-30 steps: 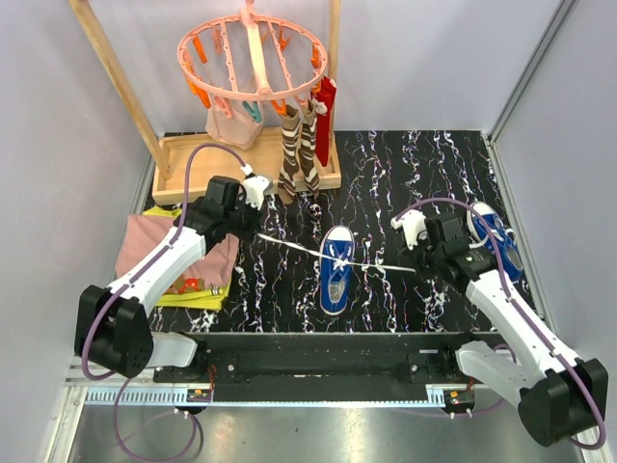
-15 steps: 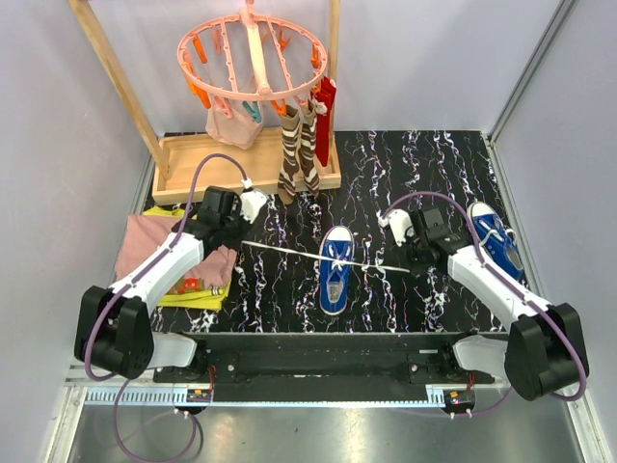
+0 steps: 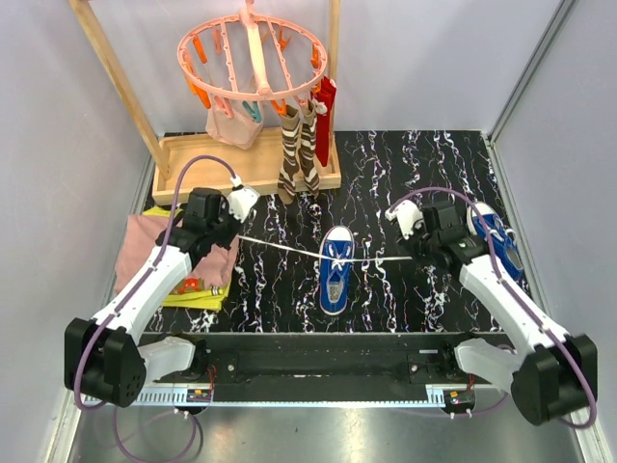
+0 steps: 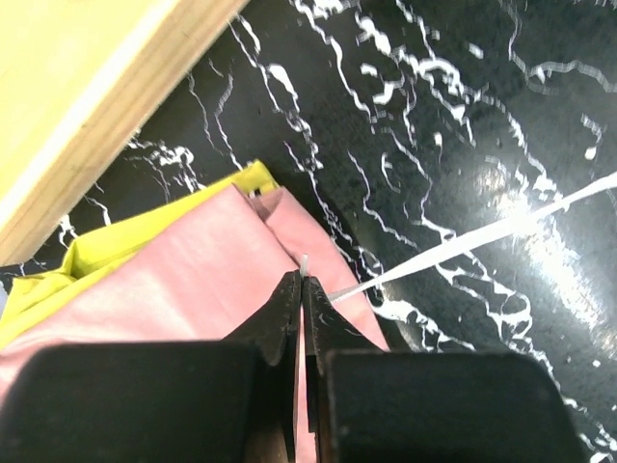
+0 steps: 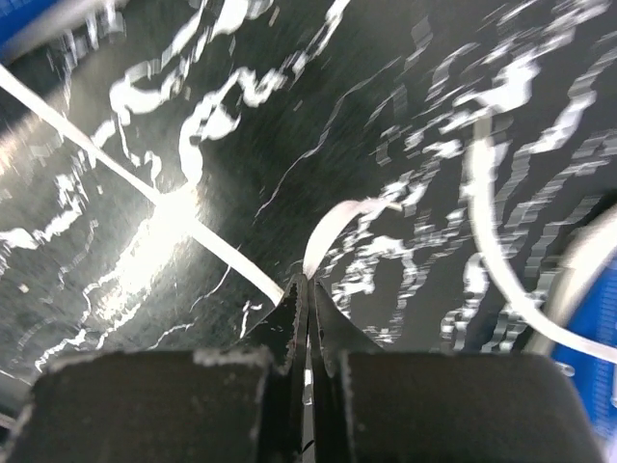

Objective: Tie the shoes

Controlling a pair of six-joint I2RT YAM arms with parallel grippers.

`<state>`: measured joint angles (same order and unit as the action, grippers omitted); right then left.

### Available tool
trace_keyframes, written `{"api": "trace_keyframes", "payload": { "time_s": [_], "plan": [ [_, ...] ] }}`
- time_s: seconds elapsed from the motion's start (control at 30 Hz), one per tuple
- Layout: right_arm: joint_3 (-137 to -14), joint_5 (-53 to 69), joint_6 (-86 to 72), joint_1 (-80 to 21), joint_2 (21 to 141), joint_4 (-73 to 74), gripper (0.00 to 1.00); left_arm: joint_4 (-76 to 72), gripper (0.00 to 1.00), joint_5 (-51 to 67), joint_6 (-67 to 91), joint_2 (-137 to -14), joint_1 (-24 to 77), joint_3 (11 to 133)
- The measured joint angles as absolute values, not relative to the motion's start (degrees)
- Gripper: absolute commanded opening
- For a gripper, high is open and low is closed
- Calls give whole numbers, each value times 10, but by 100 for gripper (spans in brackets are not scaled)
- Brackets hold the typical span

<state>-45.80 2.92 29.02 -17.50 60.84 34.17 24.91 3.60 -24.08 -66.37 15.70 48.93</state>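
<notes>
Under everything, a black table point(image 3: 415, 164) with white streaks. Near its middle, one blue shoe point(image 3: 335, 275), long way running from the arm bases toward the back wall. The toe is the end toward the back wall. Everything else placed from that shoe.

Far behind it and to the left, a wooden rack point(image 3: 193, 178) with a pink peg ring point(image 3: 253, 53) and striped socks point(image 3: 299, 149). Left of the shoe, a pink cloth point(image 3: 145, 246) on a yellow one point(image 3: 193, 297). Right of the shoe, well apart, a second blue shoe point(image 3: 496, 236), partly hidden behind the right arm.

Out of the middle shoe, two white lace ends, pulled sideways into one nearly straight line, across the shoe's long way. Left lace end point(image 3: 284, 248) reaching to the left gripper point(image 3: 236, 234), just over the edge of the pink cloth. Right lace end point(image 3: 381, 258) reaching to the right gripper point(image 3: 413, 257), a little nearer the shoe than the left one.

Both grippers pinched tight, each with thin white lace caught between its fingers. No way to tell if a knot sits over the shoe.

Best guess for what comes after: open both grippers and let go of the lace ends.
</notes>
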Motion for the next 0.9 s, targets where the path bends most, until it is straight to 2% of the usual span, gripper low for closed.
{"api": "trace_keyframes", "payload": {
  "time_s": [0.17,0.33,0.4,0.43,0.47,0.5,0.53,0.57,0.6,0.63,0.67,0.7,0.77,0.83,0.87,0.9],
  "plan": [
    [-431,52,307,-174,695,335,0,267,0,38,-262,-679,158,467],
    [-434,89,311,-174,782,324,0,271,0,36,-288,-747,183,463],
    [-439,105,310,-174,792,324,15,272,0,36,-299,-774,198,463],
    [-444,112,311,-174,793,324,23,272,9,36,-305,-785,204,463],
    [-450,119,313,-173,793,323,34,273,13,39,-314,-797,210,463],
    [-455,123,313,-173,793,324,57,274,18,41,-320,-804,212,463],
    [-462,127,318,-173,793,328,69,276,24,45,-327,-809,214,463],
    [-468,131,323,-173,792,332,78,278,34,50,-334,-811,213,463],
    [-472,134,328,-172,788,335,90,280,38,56,-341,-809,212,463],
    [-475,139,340,-171,776,341,95,281,43,65,-345,-804,211,463],
    [-475,144,346,-170,756,349,98,285,57,74,-351,-793,210,463],
    [-475,147,349,-170,736,358,100,289,63,80,-358,-781,210,463],
    [-476,160,365,-168,674,372,100,307,73,106,-374,-745,208,471],
    [-481,174,377,-168,616,380,100,320,93,136,-386,-700,208,491],
    [-486,182,382,-168,591,383,100,321,99,147,-394,-683,208,500],
    [-491,192,388,-168,571,384,100,321,99,165,-396,-662,208,510]
  ]
}}
